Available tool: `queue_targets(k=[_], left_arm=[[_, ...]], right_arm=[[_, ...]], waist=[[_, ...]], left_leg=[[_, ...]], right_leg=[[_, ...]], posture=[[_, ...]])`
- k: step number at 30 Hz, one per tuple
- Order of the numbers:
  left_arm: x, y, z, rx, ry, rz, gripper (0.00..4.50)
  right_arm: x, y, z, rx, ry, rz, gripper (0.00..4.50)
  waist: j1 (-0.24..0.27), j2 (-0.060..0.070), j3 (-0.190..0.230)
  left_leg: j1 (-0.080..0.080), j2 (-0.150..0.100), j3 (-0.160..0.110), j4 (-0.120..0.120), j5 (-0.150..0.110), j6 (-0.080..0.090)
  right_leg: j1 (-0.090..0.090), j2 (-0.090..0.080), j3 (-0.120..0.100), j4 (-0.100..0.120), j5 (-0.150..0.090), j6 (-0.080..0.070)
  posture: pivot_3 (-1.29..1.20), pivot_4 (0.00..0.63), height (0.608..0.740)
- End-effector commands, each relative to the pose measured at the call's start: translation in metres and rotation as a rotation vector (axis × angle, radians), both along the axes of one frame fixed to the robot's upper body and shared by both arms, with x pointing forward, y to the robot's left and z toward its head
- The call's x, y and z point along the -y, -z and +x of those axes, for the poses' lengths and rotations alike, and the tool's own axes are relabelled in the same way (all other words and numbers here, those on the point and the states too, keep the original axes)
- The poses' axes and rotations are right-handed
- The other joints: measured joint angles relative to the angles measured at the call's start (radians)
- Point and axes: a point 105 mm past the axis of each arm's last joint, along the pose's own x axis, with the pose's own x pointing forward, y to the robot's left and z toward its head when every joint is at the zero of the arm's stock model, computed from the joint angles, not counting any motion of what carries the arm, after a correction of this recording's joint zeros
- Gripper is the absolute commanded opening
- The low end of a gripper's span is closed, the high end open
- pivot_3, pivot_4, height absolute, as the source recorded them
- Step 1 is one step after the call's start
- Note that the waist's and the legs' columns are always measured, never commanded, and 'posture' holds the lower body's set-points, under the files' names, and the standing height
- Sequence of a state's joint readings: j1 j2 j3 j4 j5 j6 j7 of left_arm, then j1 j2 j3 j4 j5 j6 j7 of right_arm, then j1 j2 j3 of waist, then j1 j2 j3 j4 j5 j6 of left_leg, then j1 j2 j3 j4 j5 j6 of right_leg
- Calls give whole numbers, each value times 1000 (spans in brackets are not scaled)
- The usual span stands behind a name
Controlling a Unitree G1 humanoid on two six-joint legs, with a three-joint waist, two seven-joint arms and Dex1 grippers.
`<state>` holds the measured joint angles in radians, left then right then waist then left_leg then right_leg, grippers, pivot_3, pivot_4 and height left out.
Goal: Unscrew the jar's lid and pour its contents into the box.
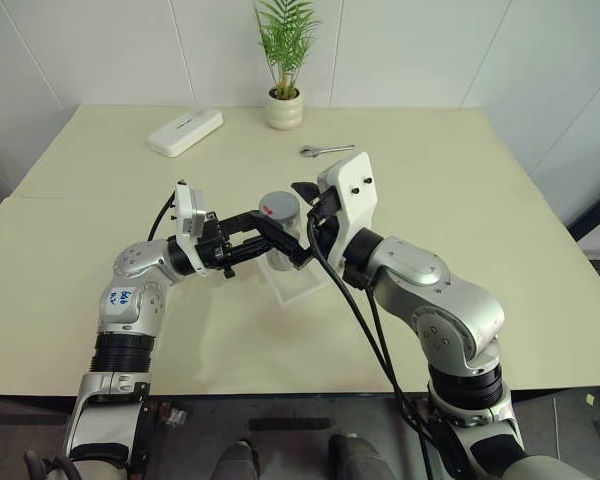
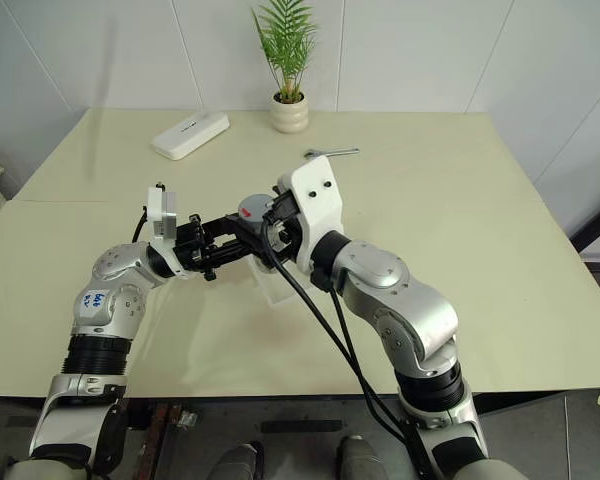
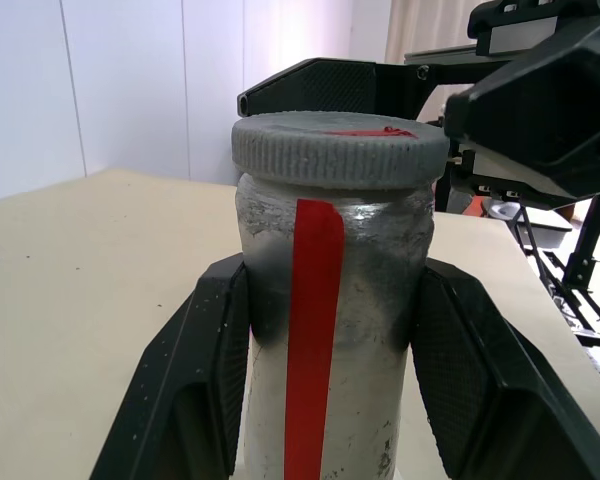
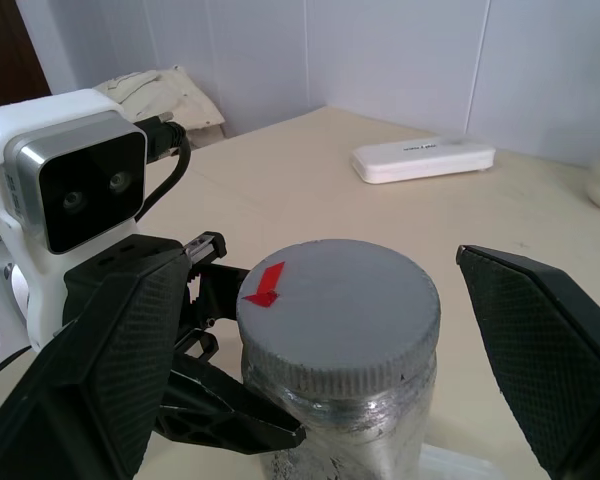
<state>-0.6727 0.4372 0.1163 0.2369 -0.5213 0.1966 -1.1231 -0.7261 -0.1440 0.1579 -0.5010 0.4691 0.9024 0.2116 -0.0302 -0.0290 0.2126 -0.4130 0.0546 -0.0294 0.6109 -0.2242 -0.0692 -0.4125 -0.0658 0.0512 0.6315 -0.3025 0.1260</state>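
Observation:
My left gripper (image 1: pixel 278 243) is shut on the jar (image 3: pixel 330 330), a small clear cylinder with a red stripe, and holds it upright above the table. The grey lid (image 4: pixel 338 310) with its red mark sits on the jar. My right gripper (image 4: pixel 330 255) is open, with one black finger on each side of the lid and a gap between each finger and the lid. The clear shallow box (image 1: pixel 298 286) lies on the table just below the jar. The jar's cloudy wall hides the contents.
A white oblong case (image 1: pixel 185 131), a potted plant (image 1: pixel 284 108) and a metal wrench (image 1: pixel 326 150) lie at the far side of the cream table (image 1: pixel 480 260). White walls stand behind the table.

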Motion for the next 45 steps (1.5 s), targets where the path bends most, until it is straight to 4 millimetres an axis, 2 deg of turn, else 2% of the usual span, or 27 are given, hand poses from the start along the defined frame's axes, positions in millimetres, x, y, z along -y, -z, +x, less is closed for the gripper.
queue_targets(k=[1,6,10,12,13,18,24,33,43,45], left_arm=[[1,-13,-6,58,12,9,1945],[0,-13,-6,59,8,13,1945],[0,-13,-6,60,5,15,1945],[0,-13,-6,59,5,16,1945],[0,-13,-6,59,5,16,1945],[-1,-10,-8,53,10,24,1945],[-3,-10,-9,48,17,29,1945],[-5,-8,-14,20,93,54,1945],[-1,-9,-23,38,204,64,1944],[1,-10,-26,40,243,74,1944]], right_arm=[[-5,-9,-6,48,-28,8,4500],[-6,-9,-6,46,-34,6,4500],[-6,-11,-5,62,-28,10,3648],[-5,-13,-5,68,-27,12,2962],[-5,-13,-5,69,-27,14,2921],[-5,-20,-8,84,-48,18,2921],[-7,-18,-12,58,-112,2,2921],[-16,-10,-37,47,-357,-101,2921],[-16,-14,-61,78,-579,-158,2921],[-16,-15,-71,79,-654,-172,2921]], waist=[[0,0,0],[0,0,0],[0,0,0],[0,0,0],[0,0,0],[0,0,0],[0,0,0],[0,0,0],[0,0,0],[0,0,0]], left_leg=[[0,0,0,0,0,0],[0,0,0,0,0,0],[0,0,0,0,0,0],[0,0,0,0,0,0],[0,0,0,0,0,0],[0,0,0,0,0,0],[0,0,0,0,0,0],[0,0,0,0,0,0],[0,2,0,0,0,0],[0,2,0,0,0,0]], right_leg=[[0,0,0,0,0,0],[0,0,0,0,0,0],[0,0,0,0,0,0],[0,0,0,0,0,0],[0,0,0,0,0,0],[0,0,0,0,0,0],[0,0,0,0,0,0],[0,0,0,-1,0,0],[0,2,0,-1,0,-1],[0,2,0,-1,0,-1]], posture=[[0,150,740],[0,150,740],[0,150,740],[0,150,740],[0,150,740],[0,150,740],[0,150,740],[0,150,740],[0,150,740],[0,150,740]])
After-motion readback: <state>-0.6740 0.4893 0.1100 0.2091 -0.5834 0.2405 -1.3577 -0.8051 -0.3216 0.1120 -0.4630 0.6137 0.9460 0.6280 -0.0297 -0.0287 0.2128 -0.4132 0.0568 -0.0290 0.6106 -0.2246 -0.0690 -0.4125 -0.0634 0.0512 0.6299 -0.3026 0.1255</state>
